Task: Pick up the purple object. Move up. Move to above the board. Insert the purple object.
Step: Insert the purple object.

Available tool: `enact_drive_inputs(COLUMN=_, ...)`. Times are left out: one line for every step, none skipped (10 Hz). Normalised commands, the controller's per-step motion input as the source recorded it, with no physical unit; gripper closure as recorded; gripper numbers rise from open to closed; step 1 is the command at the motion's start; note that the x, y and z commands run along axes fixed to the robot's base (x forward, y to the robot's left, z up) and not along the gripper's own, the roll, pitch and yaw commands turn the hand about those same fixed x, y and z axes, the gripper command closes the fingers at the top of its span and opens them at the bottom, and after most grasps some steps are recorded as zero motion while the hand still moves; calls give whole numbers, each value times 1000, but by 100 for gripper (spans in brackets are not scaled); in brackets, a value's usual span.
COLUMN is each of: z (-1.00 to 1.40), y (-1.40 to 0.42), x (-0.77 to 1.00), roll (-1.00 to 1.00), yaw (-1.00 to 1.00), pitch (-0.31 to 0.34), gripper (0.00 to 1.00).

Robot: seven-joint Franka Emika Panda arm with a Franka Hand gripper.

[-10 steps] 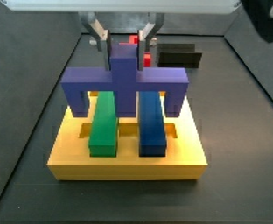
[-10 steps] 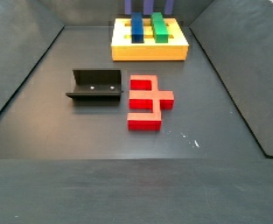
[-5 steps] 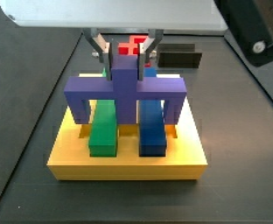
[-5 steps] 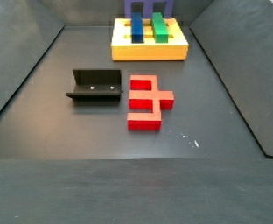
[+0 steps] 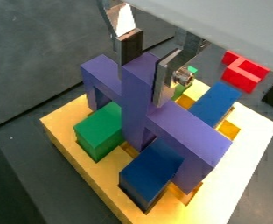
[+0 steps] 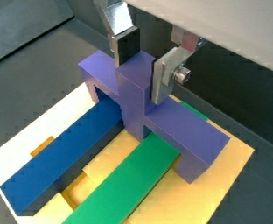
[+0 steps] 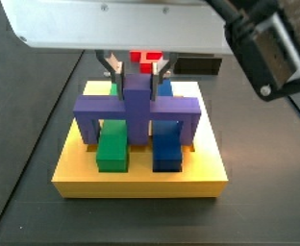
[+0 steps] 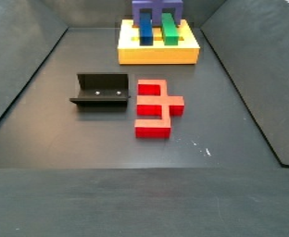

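Plainly, we see the gripper point(image 6: 147, 59) closed narrowly on the raised stub of the purple object point(image 6: 145, 105), which straddles the blue bar point(image 6: 66, 162) and green bar point(image 6: 129, 182) on the yellow board point(image 7: 139, 177). We read no writing.

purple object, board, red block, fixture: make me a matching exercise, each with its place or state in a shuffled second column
Column one:
1. purple object
2. board
3. red stepped block
4. fixture

Column two:
A. lies on the floor right beside the fixture
B. gripped at its raised stub by the gripper, straddling the green and blue bars
C. dark bracket standing on the floor, nothing in it
D. yellow slab carrying both bars

Pairs: 1-B, 2-D, 3-A, 4-C
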Motion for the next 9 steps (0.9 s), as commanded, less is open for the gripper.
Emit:
enact_drive_inputs(z=-203, y=0, x=106, roll=0, yaw=0, pitch=0, gripper=100)
enact_drive_inputs(z=-160, y=-51, x=117, roll=0, yaw=0, pitch=-1, gripper=100)
enact_drive_inputs(z=-189, y=-109, x=160, roll=0, yaw=0, pitch=-9, gripper=100)
enact_drive_inputs(z=-237, y=-126, x=129, roll=0, yaw=0, pitch=-20, gripper=100)
enact_drive_inputs(z=-283, y=-40, x=11, roll=0, yaw=0, pitch=-36, gripper=100)
enact_drive_inputs(z=-251, y=0, x=0, roll=0, yaw=0, pitch=-24, gripper=100)
enact_drive_inputs(z=-97, y=0, x=-23, roll=-11, yaw=0, pitch=-31, gripper=100)
enact_drive_inputs(z=-11, y=-94, x=0, roll=0, yaw=0, pitch=0, gripper=100)
enact_drive_inputs(z=0, y=-80, x=0, roll=-11, yaw=0, pitch=0, gripper=100)
